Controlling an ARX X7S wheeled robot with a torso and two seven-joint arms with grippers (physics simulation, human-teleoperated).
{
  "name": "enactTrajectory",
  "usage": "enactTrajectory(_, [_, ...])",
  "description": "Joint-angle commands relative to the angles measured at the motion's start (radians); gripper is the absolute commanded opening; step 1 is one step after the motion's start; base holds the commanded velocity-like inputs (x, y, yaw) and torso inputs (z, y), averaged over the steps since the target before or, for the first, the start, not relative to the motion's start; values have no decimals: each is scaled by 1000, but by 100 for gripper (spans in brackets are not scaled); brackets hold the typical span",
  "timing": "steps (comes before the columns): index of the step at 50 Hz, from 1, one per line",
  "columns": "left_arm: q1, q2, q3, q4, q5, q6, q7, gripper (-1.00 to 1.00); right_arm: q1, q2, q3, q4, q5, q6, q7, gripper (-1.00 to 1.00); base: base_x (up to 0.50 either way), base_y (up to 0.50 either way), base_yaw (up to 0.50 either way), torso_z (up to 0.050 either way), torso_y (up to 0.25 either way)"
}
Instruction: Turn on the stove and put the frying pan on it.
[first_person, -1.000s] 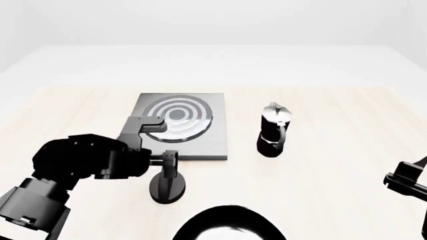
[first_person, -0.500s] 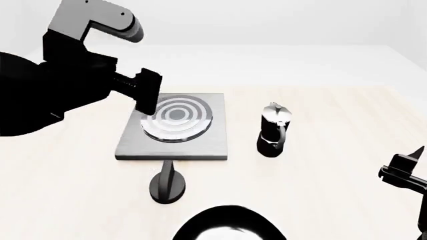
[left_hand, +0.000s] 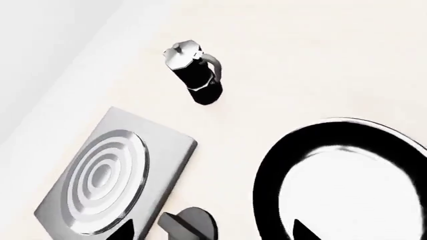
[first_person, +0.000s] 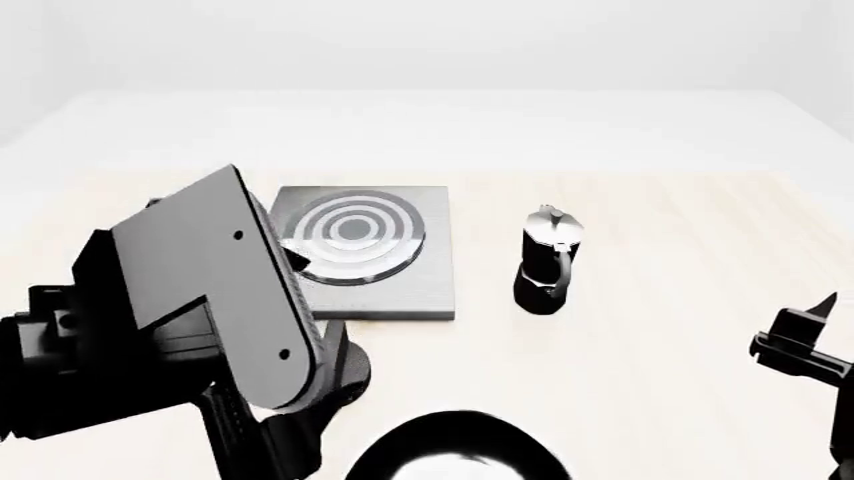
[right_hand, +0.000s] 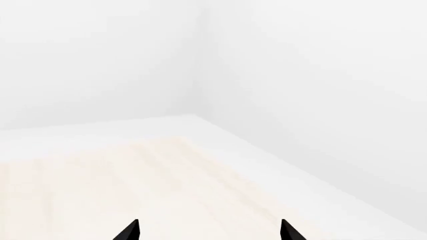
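**Left tool hanging released above knob and pan**

The left tool (left_hand: 213, 234) is hovering released: its two dark fingertips (left_hand: 127, 232) are showing well apart in the left wrist view, with nothing between them. Just below it and nearest to it, the knob (left_hand: 190, 226) is standing on the pale surface (left_hand: 320, 60). To one side of the tool the stove (left_hand: 113, 175) is lying bare, its rings uncovered. To the other side the frying pan (left_hand: 347, 180) is resting on the surface, apart from the stove; its handle is not showing in any view. Farther out, the moka pot (left_hand: 193, 75) is standing upright beyond both.

Whether the burner is on cannot be told. If the knob is the step in hand, the tool should be descending straight, straddling the upright fin squarely before closing and twisting, keeping clear of the stove's edge. The left arm is hiding part of the knob from the head view, so the wrist view is the better guide.

The right tool (right_hand: 208, 231) is also released, facing empty surface well off to the side.
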Motion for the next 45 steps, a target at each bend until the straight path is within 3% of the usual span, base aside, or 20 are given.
enactTrajectory(1, [-58, -54, 105, 50, -133, -10, -35, 100, -3, 3, -7, 3, 0, 1, 2, 100, 0, 0, 0, 0, 0])
enactTrajectory(10, [-105, -138, 370, 67, -236, -61, -165, 100, -3, 5, -2, 0, 2, 9, 6, 100, 0, 0, 0, 0, 0])
enactTrajectory(14, [-103, -158, 432, 114, -274, -35, -206, 100, -2, 4, 1, 0, 3, 10, 9, 100, 0, 0, 0, 0, 0])
enactTrajectory(24, [10, -188, 452, 187, -223, -9, -191, 100, 13, 6, 2, -4, 2, 31, 22, 100, 0, 0, 0, 0, 0])
enactTrajectory(45, [39, -188, 456, 210, -196, -7, -162, 100, 17, 11, -1, -1, -1, 39, 35, 100, 0, 0, 0, 0, 0])
